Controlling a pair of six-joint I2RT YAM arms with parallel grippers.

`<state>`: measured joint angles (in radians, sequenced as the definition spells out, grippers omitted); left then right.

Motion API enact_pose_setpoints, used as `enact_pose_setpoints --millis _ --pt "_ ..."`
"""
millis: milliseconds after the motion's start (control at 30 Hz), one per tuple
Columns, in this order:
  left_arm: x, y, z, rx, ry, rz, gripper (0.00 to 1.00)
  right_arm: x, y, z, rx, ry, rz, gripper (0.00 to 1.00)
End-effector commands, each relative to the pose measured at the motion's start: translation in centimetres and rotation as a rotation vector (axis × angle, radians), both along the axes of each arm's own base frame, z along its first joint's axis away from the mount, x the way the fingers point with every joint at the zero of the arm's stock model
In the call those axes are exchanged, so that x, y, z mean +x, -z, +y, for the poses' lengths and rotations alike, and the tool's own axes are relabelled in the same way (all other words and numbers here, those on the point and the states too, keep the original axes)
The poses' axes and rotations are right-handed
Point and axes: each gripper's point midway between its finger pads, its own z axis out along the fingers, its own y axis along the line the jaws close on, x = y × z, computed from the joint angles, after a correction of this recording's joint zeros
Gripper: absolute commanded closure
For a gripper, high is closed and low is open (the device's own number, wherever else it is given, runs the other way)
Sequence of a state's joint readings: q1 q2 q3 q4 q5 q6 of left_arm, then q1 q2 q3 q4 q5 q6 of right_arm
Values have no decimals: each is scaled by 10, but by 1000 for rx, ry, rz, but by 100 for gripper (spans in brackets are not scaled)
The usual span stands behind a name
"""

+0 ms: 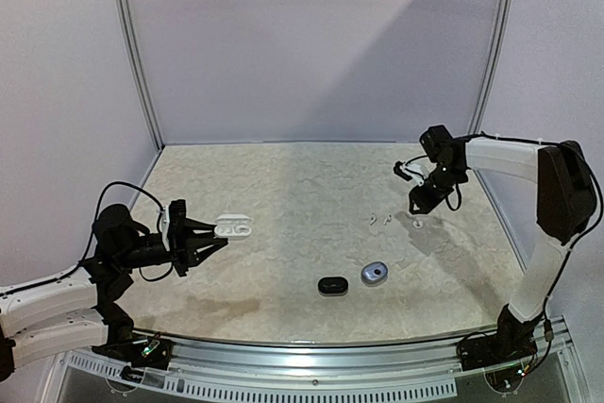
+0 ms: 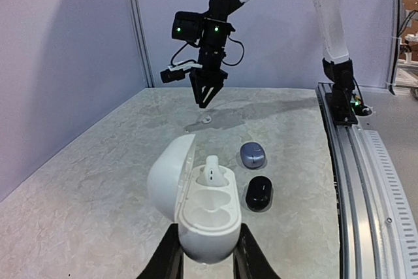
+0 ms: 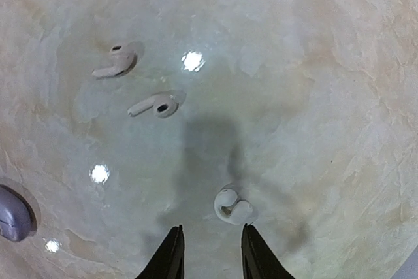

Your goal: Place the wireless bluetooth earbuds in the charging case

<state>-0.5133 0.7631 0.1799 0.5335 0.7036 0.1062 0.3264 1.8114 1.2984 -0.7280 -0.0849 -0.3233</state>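
My left gripper (image 2: 206, 256) is shut on the near end of a white charging case (image 2: 202, 207), whose lid stands open to the left. One white earbud (image 2: 212, 171) sits in the case's far slot; the near slot is empty. The case also shows at the left in the top view (image 1: 233, 228), in front of the left gripper (image 1: 206, 243). My right gripper (image 3: 210, 253) is open and empty, hovering just above a curled white earbud (image 3: 232, 206) on the table. Two stemmed white earbuds (image 3: 115, 62) (image 3: 155, 104) lie further on. In the top view the right gripper (image 1: 418, 203) is to the right of these earbuds (image 1: 417, 224).
A shut black case (image 1: 332, 284) and a shut blue-grey case (image 1: 375, 273) lie side by side at the table's near middle. They also show in the left wrist view, the black one (image 2: 258, 193) and the blue-grey one (image 2: 253, 154). A rail (image 2: 366, 181) runs along the table edge.
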Motion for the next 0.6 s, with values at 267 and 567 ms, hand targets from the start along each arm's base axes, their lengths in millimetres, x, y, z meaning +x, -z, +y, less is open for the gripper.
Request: enact_pose_setpoints --millis 267,567 --pt "-3 6 -1 18 10 0 100 -28 -1 -6 -195 -647 -372 78" --pt "-4 6 -1 21 13 -1 100 -16 29 -16 -317 -736 -368 78"
